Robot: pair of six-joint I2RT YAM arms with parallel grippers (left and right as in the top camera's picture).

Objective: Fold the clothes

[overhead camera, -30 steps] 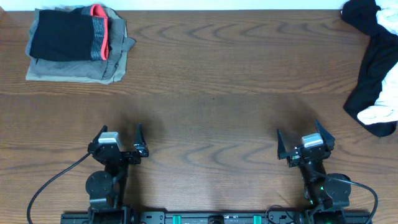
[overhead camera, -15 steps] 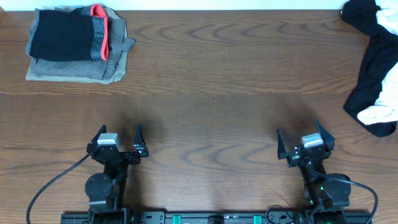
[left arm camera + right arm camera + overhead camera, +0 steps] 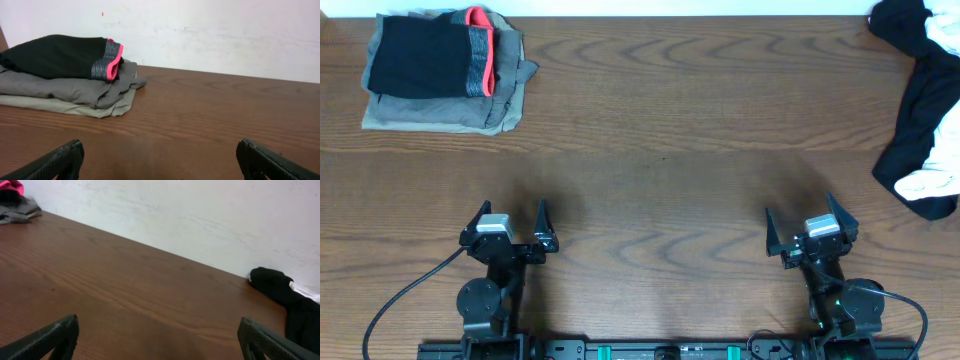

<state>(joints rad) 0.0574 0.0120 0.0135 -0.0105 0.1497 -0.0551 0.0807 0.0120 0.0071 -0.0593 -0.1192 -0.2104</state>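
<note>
my overhead view looks straight down on the table (image 3: 660, 130) from well above, with the arm bases along its bottom edge. the left wrist view sits low, just over the wood, facing the far white wall (image 3: 225, 35), with the left gripper (image 3: 162, 160) fingers in its bottom corners. it shares the folded stack (image 3: 440, 75) with the overhead. the right wrist view is just as low and faces the same wall, framed by the right gripper (image 3: 160, 337) fingers. it shares the loose black-and-white heap (image 3: 280, 292) with the overhead.
</note>
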